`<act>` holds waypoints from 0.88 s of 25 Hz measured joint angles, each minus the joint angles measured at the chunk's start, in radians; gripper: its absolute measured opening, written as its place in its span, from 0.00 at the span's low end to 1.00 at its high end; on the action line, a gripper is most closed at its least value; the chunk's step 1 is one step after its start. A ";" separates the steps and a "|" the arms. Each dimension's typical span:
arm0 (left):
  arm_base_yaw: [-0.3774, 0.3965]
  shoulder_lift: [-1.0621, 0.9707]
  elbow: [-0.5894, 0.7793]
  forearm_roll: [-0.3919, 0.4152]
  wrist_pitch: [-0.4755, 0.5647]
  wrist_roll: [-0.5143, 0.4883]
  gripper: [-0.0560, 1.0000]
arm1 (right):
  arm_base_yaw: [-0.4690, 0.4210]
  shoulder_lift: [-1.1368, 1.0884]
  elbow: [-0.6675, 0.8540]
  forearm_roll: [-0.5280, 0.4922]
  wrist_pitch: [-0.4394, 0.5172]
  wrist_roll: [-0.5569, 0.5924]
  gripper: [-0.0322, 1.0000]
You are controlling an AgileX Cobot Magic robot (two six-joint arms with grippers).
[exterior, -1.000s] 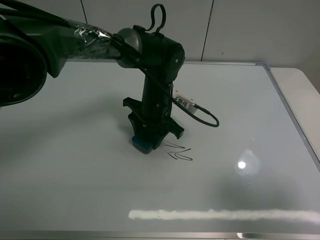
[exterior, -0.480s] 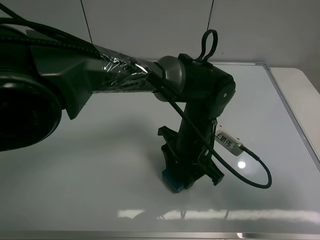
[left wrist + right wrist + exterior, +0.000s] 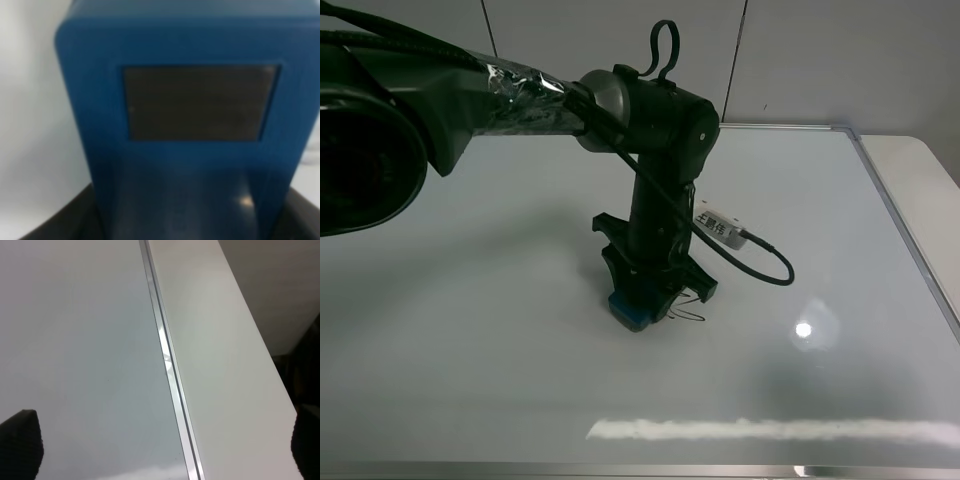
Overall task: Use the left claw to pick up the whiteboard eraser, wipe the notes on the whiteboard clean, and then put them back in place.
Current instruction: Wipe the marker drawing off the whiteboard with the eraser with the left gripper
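The whiteboard (image 3: 840, 230) fills most of the exterior high view. My left claw (image 3: 638, 300) points down near the board's middle, shut on the teal-blue whiteboard eraser (image 3: 628, 312), which rests on the board. A small remnant of the notes (image 3: 692, 312) shows as thin black strokes just right of the eraser, partly hidden by the claw. In the left wrist view the whiteboard eraser (image 3: 90, 75) fills the picture with one dark square patch on top. My right gripper (image 3: 160, 450) is open, with nothing between its fingers, above the whiteboard's silver frame (image 3: 167, 365).
A white table surface (image 3: 920, 170) lies to the right of the board's frame. A white labelled box (image 3: 720, 228) and a black cable loop hang from the left arm. A bright spot (image 3: 804, 329) and a light strip (image 3: 770, 430) are reflections on the board.
The left claw swept the eraser right and toward the front, then came back left. The notes are still a small remnant beside the eraser.
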 joint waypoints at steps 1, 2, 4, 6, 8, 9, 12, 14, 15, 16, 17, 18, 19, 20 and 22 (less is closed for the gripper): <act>0.011 0.003 -0.001 0.009 0.000 -0.013 0.57 | 0.000 0.000 0.000 0.000 0.000 0.000 0.99; 0.018 0.006 -0.002 0.013 0.000 -0.019 0.57 | 0.000 0.000 0.000 0.000 0.000 0.000 0.99; 0.019 0.009 -0.005 0.016 0.000 -0.024 0.57 | 0.000 0.000 0.000 0.000 0.000 0.000 0.99; 0.019 0.014 -0.006 0.015 0.000 -0.024 0.57 | 0.000 0.000 0.000 0.000 0.000 0.000 0.99; 0.015 0.017 -0.008 0.016 0.001 -0.027 0.57 | 0.000 0.000 0.000 0.000 0.000 0.000 0.99; 0.009 0.017 -0.008 0.022 0.001 -0.029 0.57 | 0.000 0.000 0.000 0.000 0.000 0.000 0.99; -0.009 0.017 -0.008 0.059 0.001 -0.043 0.57 | 0.000 0.000 0.000 0.000 0.000 0.000 0.99; -0.019 0.017 -0.008 0.085 0.001 -0.046 0.57 | 0.000 0.000 0.000 0.000 0.000 0.000 0.99; -0.021 0.017 -0.008 0.090 0.001 -0.047 0.57 | 0.000 0.000 0.000 0.000 0.000 0.000 0.99; -0.022 0.017 -0.008 0.093 0.001 -0.046 0.57 | 0.000 0.000 0.000 0.000 0.000 0.000 0.99; -0.023 0.017 -0.008 0.095 0.000 -0.039 0.57 | 0.000 0.000 0.000 0.000 0.000 0.000 0.99; -0.023 0.017 -0.008 0.099 0.000 -0.027 0.57 | 0.000 0.000 0.000 0.000 0.000 0.000 0.99; -0.023 0.017 -0.008 0.102 0.000 -0.014 0.57 | 0.000 0.000 0.000 0.000 0.000 0.000 0.99; -0.024 0.017 -0.008 0.107 0.000 0.005 0.57 | 0.000 0.000 0.000 0.000 0.000 0.000 0.99; -0.027 0.017 -0.008 0.120 0.000 0.055 0.57 | 0.000 0.000 0.000 0.000 0.000 0.000 0.99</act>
